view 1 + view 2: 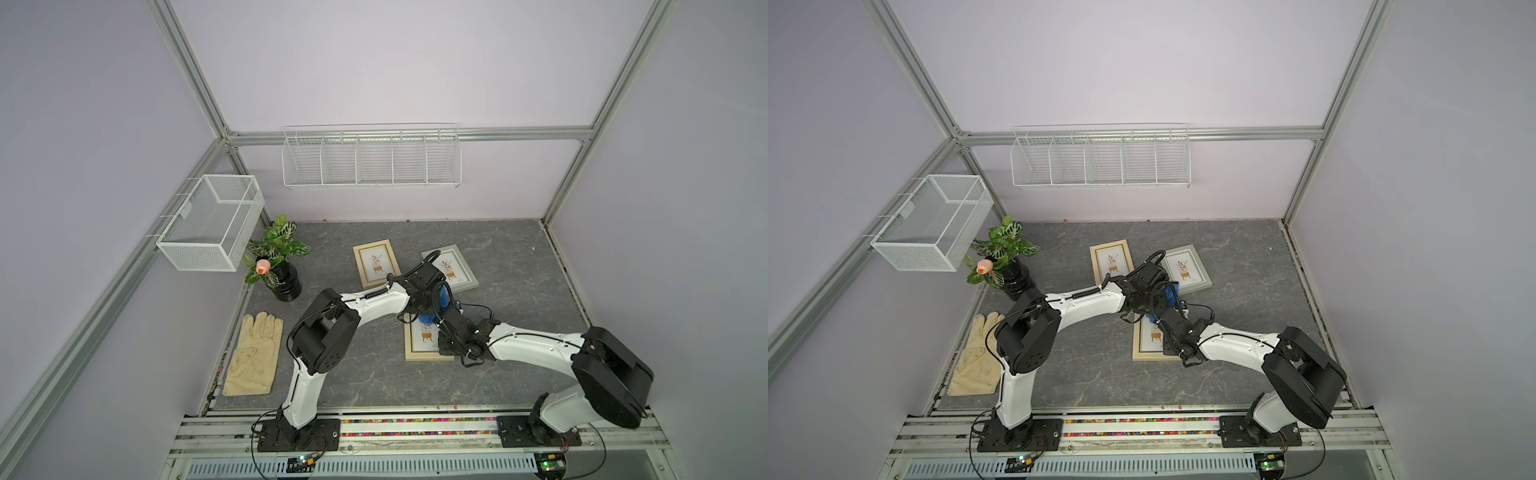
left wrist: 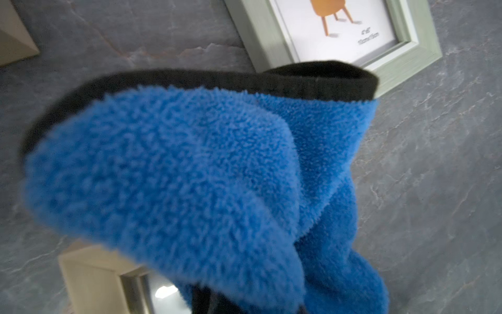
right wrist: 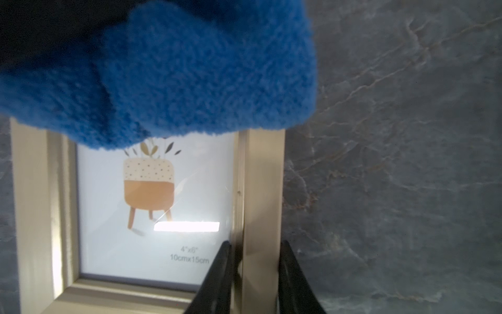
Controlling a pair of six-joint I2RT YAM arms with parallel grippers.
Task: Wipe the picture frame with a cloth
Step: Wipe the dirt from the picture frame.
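Closest to us is the cloth (image 2: 190,176), a bunched blue plush bundle with a dark hem that fills most of the left wrist view. It hangs from the left pincer (image 1: 430,306), which is clenched tight on it; its fingers are hidden behind the folds.

Directly under that pincer lies the picture frame (image 3: 263,190), a beige one flat on the grey marbled table (image 1: 519,291). The cloth's lower end covers the frame's far end and hides the top of the printed plant. We cannot tell whether the plush touches the glass or sits just above it.

The right pincer (image 3: 255,277) grasps this frame by 1 long side rail, towards its near end. 1 black finger (image 3: 220,271) sits on the inner side by the glass and the other on the outer edge, with the rail clamped between them.

In both top views the 2 wrists nearly meet over the frame, and the cloth (image 1: 444,293) (image 1: 1170,291) shows as a blue strip between them.

Just beyond the left pincer lie 2 more frames. The grey-green frame (image 1: 455,268) has its near corner overlapped by the cloth's hem in the left wrist view. Another beige frame (image 1: 376,262) lies beside it.

Well away on the left pincer's outer side are a beige glove (image 1: 254,355) and a potted plant (image 1: 278,257) in a black pot.
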